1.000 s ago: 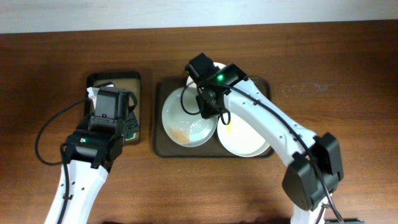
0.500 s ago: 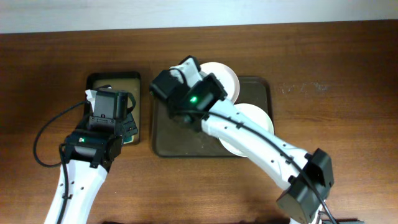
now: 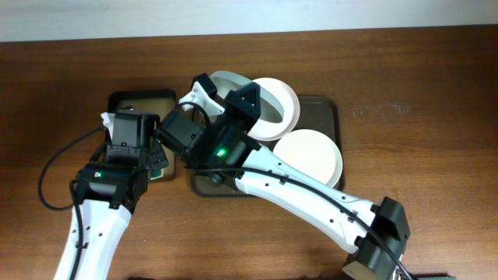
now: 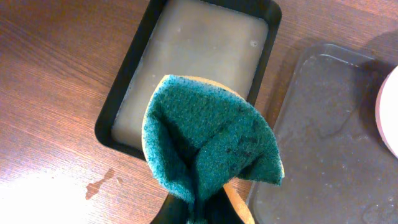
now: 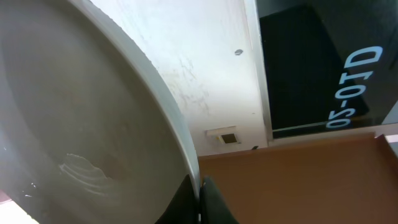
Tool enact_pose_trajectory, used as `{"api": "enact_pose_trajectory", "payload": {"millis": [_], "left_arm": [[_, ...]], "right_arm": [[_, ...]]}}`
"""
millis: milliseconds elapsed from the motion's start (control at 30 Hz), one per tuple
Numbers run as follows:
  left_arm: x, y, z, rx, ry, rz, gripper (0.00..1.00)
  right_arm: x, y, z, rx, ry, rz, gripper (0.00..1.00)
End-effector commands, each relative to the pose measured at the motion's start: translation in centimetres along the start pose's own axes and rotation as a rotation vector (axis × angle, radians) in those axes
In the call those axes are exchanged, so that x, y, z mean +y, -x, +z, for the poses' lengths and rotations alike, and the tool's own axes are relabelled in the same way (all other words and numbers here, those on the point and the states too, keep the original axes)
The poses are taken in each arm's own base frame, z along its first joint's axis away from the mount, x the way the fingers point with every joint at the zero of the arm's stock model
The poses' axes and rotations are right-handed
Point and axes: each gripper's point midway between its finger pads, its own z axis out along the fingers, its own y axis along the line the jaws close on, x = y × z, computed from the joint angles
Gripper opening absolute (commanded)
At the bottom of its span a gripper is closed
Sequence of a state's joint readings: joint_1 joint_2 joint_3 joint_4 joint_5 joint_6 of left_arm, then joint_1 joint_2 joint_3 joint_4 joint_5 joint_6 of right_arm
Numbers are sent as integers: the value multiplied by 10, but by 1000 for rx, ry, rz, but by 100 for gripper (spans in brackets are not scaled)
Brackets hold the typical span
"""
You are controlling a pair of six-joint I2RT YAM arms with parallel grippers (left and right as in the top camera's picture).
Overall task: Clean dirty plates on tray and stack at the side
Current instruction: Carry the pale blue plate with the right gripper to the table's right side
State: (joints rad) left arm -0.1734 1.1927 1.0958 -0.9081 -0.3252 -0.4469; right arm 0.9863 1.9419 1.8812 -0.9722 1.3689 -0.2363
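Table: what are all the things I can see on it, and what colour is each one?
table: one, brown wood, under everything
big tray: one, dark brown-grey, middle of the table
plates: three, white; two on the big tray, one lifted and tipped in the right hand
small tray: one, black, left of the big tray
cloudy liquid: one pool, pale grey, inside the small tray
sponge: one, green with a yellow edge, folded, above the small tray
cable: one, black, looping beside the left arm
arms: two, white and black, reaching in from the near edge
left hand: one, black, shut on the sponge
right hand: one, black, shut on a plate's rim
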Motion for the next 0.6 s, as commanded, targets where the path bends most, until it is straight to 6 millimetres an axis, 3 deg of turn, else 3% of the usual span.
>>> {"api": "enact_pose_trajectory", "payload": {"millis": [0, 133, 233, 300, 333, 500, 567], "left_arm": [[-5, 1, -4, -13, -15, -2, 0], [-5, 1, -4, -13, -14, -1, 0], [-5, 1, -4, -13, -14, -1, 0], [-5, 1, -4, -13, -15, -1, 0], [-5, 1, -4, -13, -15, -2, 0], [-5, 2, -4, -16, -16, -3, 0], [-5, 2, -4, -16, -16, -2, 0]], "right_arm": [[-15, 2, -1, -6, -5, 34, 4], [6, -1, 19, 12, 138, 182, 4], [58, -10, 44, 78, 516, 333, 4], [93, -16, 46, 117, 842, 378, 4], [102, -29, 53, 173, 1024, 429, 4], [90, -62, 80, 302, 1366, 690, 4], [72, -84, 106, 338, 1434, 832, 4]]}}
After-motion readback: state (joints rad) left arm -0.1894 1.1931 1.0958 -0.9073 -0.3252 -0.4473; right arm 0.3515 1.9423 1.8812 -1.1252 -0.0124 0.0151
